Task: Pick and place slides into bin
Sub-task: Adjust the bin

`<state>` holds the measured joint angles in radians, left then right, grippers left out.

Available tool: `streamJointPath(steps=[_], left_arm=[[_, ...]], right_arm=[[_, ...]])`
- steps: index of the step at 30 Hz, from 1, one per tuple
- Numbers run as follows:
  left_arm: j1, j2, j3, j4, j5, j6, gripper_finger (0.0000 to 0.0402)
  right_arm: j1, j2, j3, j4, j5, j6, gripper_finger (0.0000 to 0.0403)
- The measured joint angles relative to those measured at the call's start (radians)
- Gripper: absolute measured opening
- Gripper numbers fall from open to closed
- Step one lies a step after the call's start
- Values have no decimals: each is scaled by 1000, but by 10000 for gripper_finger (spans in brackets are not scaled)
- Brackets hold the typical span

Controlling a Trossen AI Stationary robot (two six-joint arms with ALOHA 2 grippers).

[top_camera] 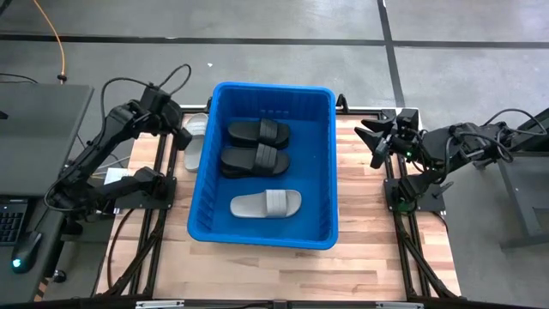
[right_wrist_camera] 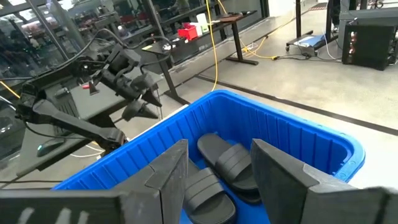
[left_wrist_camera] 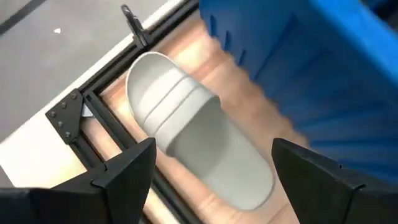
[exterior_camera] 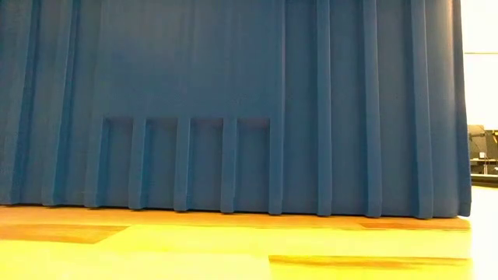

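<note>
A: High view first: what is sitting biggest on the wooden table [top_camera: 360, 249]?

B: The large bright blue ribbed plastic bin [top_camera: 319, 163], already holding two matte black slides [top_camera: 257, 132] and one pale grey-white slide [top_camera: 265, 203]. Nothing else is showing inside it.

A: And the step in hand?

B: I judge the left gripper [top_camera: 176, 130] is lining up on another pale grey-white ribbed-strap slide [left_wrist_camera: 189, 134], which is lying on the table just beside the bin's outer wall. In the left wrist view the jaws are standing wide apart and empty, with the slide lying ahead of them and centred in the gap.

A: The right gripper [top_camera: 374, 137]?

B: Waiting beside the bin's opposite wall, jaws parted moderately and holding nothing; the black slides are showing beyond its fingers [right_wrist_camera: 283, 171].

A: Next move?

B: Probably lowering the open jaws to straddle the strap, closing, then lifting over the rim.

A: Any writing or brand?

B: None I can read on bin or slides.
</note>
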<state>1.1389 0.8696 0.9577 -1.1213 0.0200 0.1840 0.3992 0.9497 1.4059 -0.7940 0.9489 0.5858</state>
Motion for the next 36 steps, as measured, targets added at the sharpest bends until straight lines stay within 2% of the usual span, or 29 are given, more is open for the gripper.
streamJointPath(steps=[5,10,15,21,24,30,36], left_arm=[[0,1,-45,-6,-18,141,308],[0,4,-74,-15,-15,164,308],[0,6,-94,3,-31,264,308],[0,6,-143,40,-51,282,308],[0,7,-170,50,-29,317,308],[0,17,-172,90,18,331,308],[0,57,-172,93,18,318,308]], right_arm=[[0,0,0,0,1,1,165],[0,0,0,-1,1,17,165],[0,0,0,-3,1,20,165],[0,0,0,-3,1,20,165],[0,0,0,-3,1,20,165],[0,0,0,-11,3,20,165],[0,0,0,-11,29,21,165]])
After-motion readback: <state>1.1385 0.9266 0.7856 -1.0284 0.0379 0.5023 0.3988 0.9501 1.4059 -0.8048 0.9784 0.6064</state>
